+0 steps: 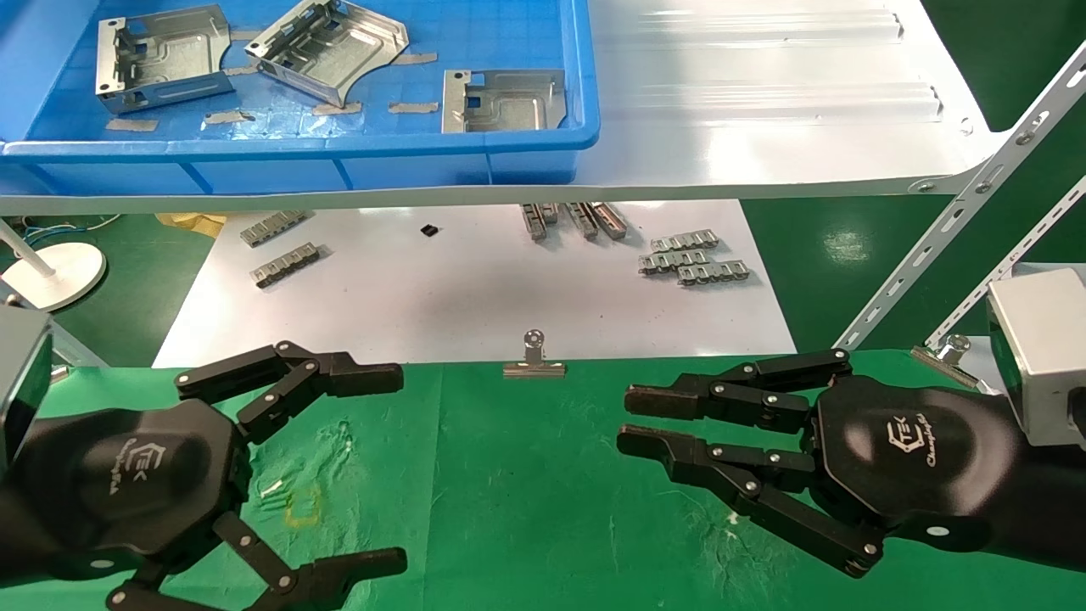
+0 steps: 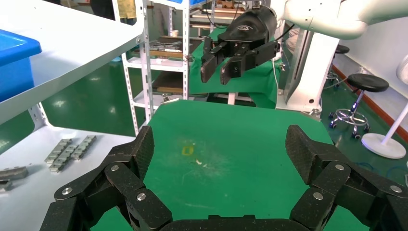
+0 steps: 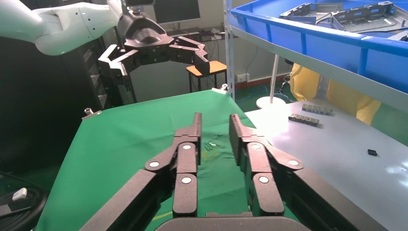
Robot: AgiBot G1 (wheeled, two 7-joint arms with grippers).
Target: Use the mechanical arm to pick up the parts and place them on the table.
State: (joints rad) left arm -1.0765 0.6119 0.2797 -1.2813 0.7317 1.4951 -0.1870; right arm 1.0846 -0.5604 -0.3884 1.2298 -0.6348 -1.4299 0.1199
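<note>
Parts [image 1: 327, 48] in bin (about level with grippers [image 1: 399, 467]).

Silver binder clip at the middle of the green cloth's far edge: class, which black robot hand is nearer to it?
Right, though narrowly. The silver binder clip lies between both hands. The right hand points its fingertips just short of it; the left hand sits slightly farther off.

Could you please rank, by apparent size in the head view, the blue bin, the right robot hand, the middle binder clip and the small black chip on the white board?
1. blue bin, cut off by the frame
2. right robot hand, magnified by nearness
3. binder clip
4. black chip
</note>
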